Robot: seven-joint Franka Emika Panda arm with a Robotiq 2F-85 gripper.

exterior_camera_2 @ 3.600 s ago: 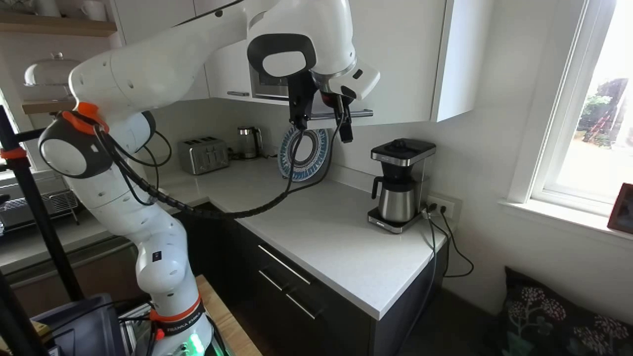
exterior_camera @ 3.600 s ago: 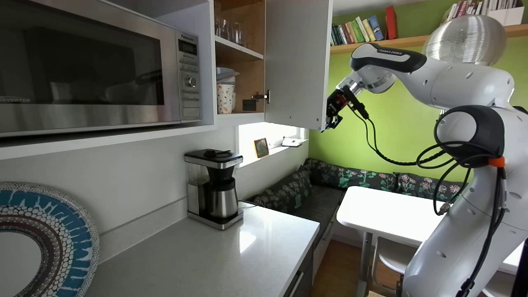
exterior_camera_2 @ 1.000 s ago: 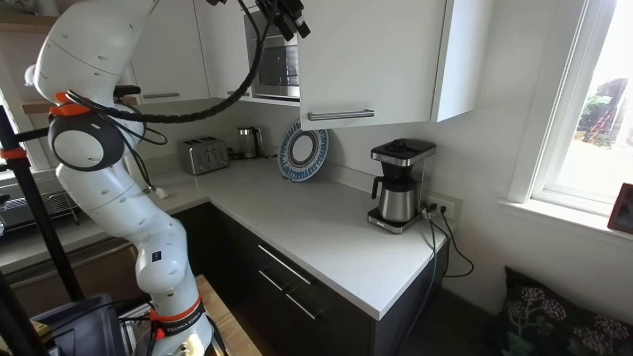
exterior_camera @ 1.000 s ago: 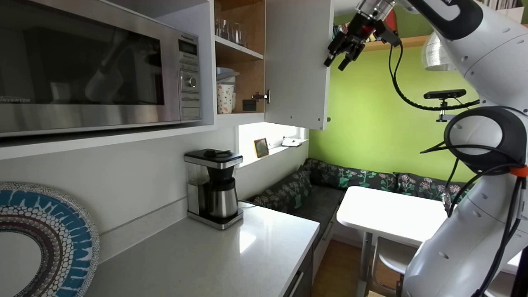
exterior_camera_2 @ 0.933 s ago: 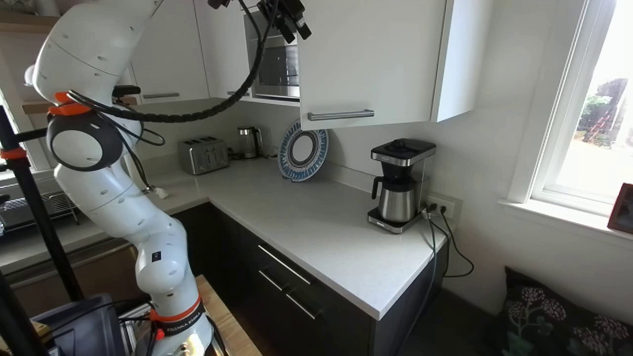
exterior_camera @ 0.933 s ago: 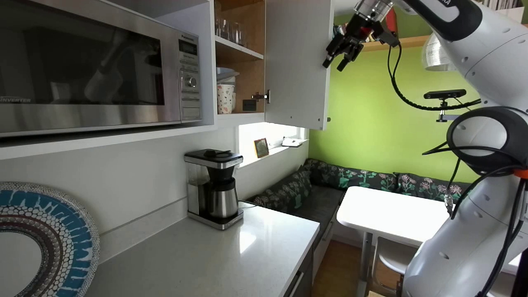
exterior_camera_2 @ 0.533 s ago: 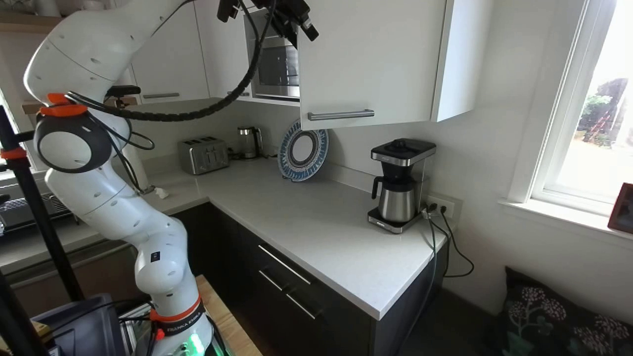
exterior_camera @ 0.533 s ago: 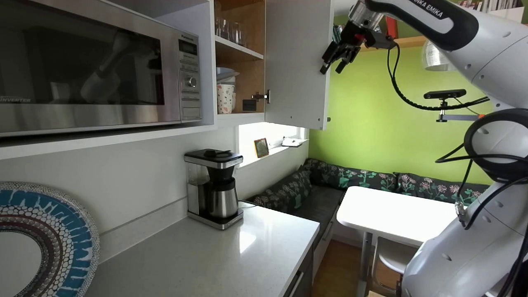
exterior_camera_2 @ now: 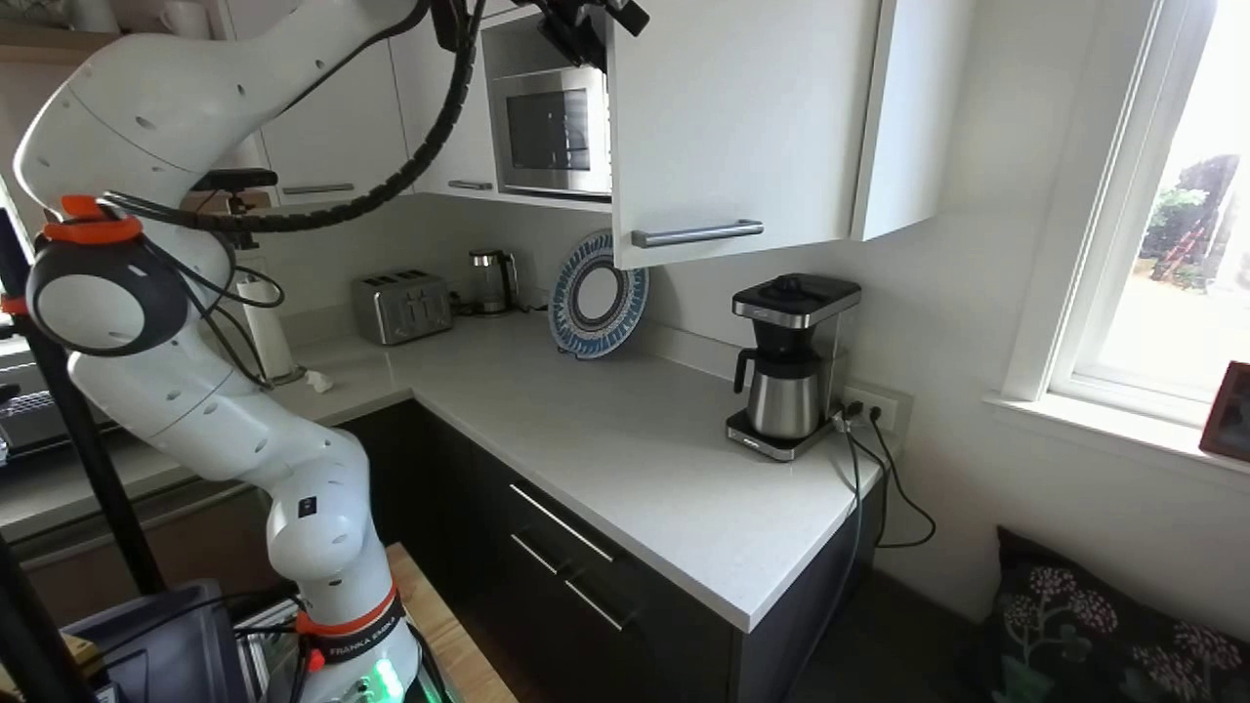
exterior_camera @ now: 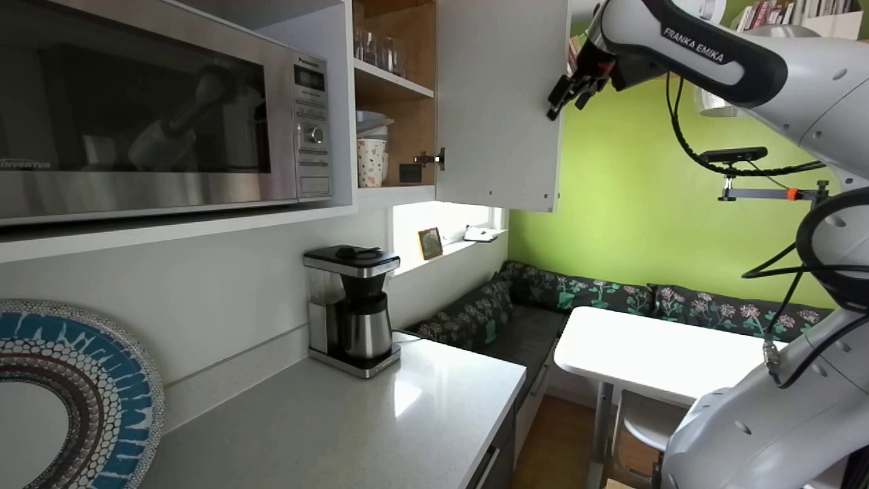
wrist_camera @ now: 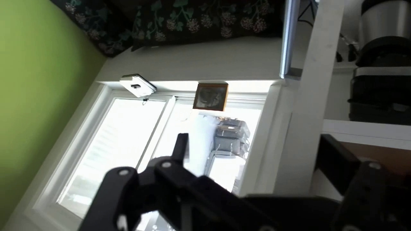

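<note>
In the wrist view the gripper (wrist_camera: 253, 141) is spread wide and holds nothing; the edge of the open cabinet door (wrist_camera: 316, 64) seems to run between its fingers (wrist_camera: 338, 162), closest to the finger on the inner side, though contact cannot be told. Should the arm pull askew, that finger would likely scrape or jam against the door. Behind show the window (wrist_camera: 128, 128) and a framed picture (wrist_camera: 210, 97). In an exterior view the gripper hangs high by the door's free edge, so a hard inward swing could strain the hinge (exterior_camera: 428, 159), pinch a finger against the shelf (exterior_camera: 394, 78), and rattle the glasses (exterior_camera: 389, 56) above the spotted cup (exterior_camera: 370, 163). In an exterior view the drooping cable (exterior_camera_2: 293, 221) might snag if the arm shifted sharply; the bar handle (exterior_camera_2: 698, 233) juts out well below the gripper, the microwave (exterior_camera_2: 552, 132) fills the bay beside the door, and the coffee maker (exterior_camera_2: 789, 371) stands lower, on the counter (exterior_camera_2: 605, 430)
</note>
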